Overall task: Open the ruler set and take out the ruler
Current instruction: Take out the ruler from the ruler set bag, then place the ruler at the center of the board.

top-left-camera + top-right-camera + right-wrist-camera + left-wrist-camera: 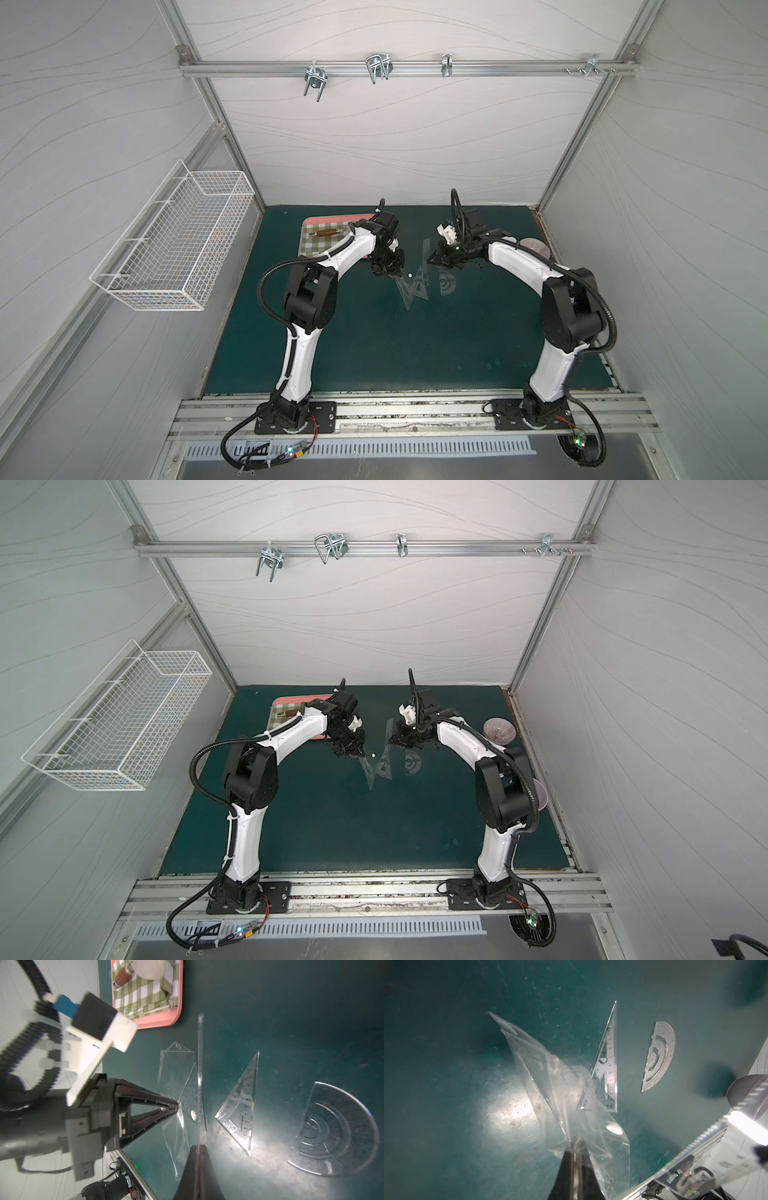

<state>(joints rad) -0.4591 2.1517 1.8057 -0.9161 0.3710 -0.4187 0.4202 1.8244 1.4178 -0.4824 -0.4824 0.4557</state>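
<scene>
Overhead, in a top view, the left gripper and right gripper nearly meet above the mat. Left wrist: jaws pinch the ruler set (a clear pouch), apparently raised. Right wrist: jaws clamp the ruler edge-on beside it; set square and protractor lie flat.

We note pale walls with faint wavy grain on three sides. An aluminium rail crosses the back wall and carries metal hooks. A white wire basket hangs on the left wall. A dark green mat, scuffed, covers the floor. A bright glare patch, perhaps lamp light, lies on it.
</scene>
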